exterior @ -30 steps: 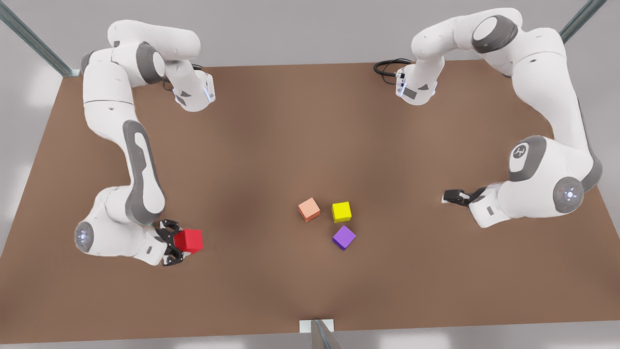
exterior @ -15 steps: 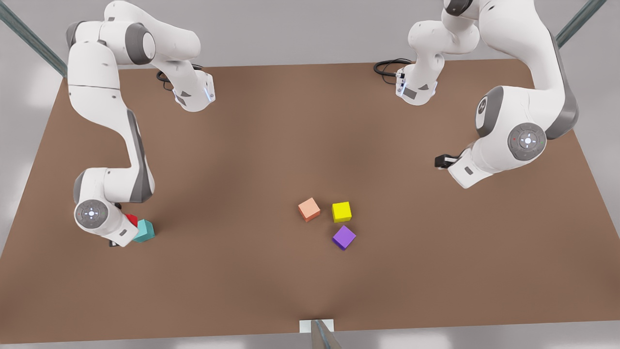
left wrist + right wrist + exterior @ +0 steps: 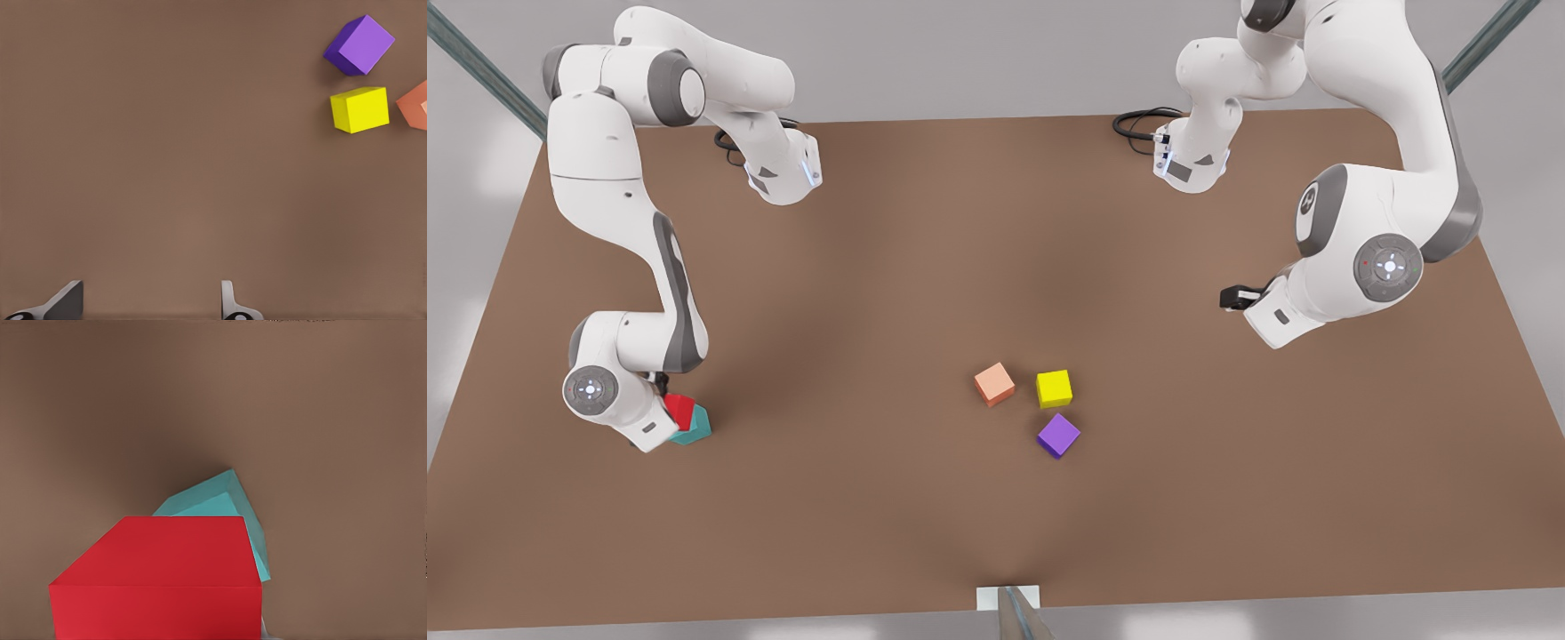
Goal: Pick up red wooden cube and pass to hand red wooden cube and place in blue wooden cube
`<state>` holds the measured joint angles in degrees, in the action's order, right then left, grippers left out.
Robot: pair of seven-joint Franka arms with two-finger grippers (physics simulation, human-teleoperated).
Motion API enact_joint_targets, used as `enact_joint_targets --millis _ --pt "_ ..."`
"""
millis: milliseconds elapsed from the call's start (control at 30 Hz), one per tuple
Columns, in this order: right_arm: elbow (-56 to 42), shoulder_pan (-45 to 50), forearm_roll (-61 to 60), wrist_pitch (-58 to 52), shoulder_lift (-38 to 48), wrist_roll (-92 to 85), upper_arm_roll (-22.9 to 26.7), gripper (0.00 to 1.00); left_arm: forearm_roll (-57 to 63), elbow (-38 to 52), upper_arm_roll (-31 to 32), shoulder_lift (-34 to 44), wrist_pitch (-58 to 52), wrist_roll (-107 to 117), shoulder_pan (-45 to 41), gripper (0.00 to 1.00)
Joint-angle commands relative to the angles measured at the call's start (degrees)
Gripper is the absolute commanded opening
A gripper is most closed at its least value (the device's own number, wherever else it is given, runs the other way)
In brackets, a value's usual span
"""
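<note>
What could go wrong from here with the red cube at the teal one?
The small red wooden cube at the right gripper looks off-centre over the small teal wooden cube. If released, it may slide onto the brown table. The left gripper waits open, too far away to help.

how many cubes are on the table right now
5. The red wooden cube is over the blue wooden cube under the right gripper; salmon cube, yellow cube, purple cube cluster mid-table.

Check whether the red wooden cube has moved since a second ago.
Yes. The red wooden cube moved toward the front view's left, farther from the salmon cube, over the blue wooden cube.
</note>
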<state>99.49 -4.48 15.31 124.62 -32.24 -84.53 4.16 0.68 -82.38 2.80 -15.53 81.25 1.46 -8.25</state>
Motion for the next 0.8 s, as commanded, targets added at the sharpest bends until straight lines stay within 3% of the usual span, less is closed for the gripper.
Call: enact_joint_targets --millis 0,67,100,133,600,767 --pt "0.00 -0.18 -0.54 1.76 -0.28 6.39 -0.03 0.58 0.02 0.02 0.01 0.06 -0.04 0.21 -0.01 1.00" --pt "-0.09 -0.53 -0.72 1.85 -0.37 6.30 -0.03 0.60 -0.07 0.02 0.01 0.06 -0.04 0.21 -0.01 1.00" --pt "-0.09 -0.53 -1.16 1.85 -0.55 6.39 -0.03 0.88 0.02 0.02 0.01 0.06 -0.04 0.21 -0.01 1.00" --pt "-0.09 -0.53 -1.60 1.85 -0.55 6.30 -0.03 1.00 0.02 0.02 0.01 -0.11 -0.04 0.21 -0.01 1.00" --pt "-0.79 -0.44 -3.18 -0.17 0.33 5.51 -0.47 1.00 0.02 0.02 0.01 -0.20 -0.04 0.21 -0.01 1.00" --pt "-1.32 -0.36 -6.52 -5.88 3.06 5.42 -1.26 1.00 0.11 0.11 0.01 -0.20 -0.04 0.21 -0.10 1.00"
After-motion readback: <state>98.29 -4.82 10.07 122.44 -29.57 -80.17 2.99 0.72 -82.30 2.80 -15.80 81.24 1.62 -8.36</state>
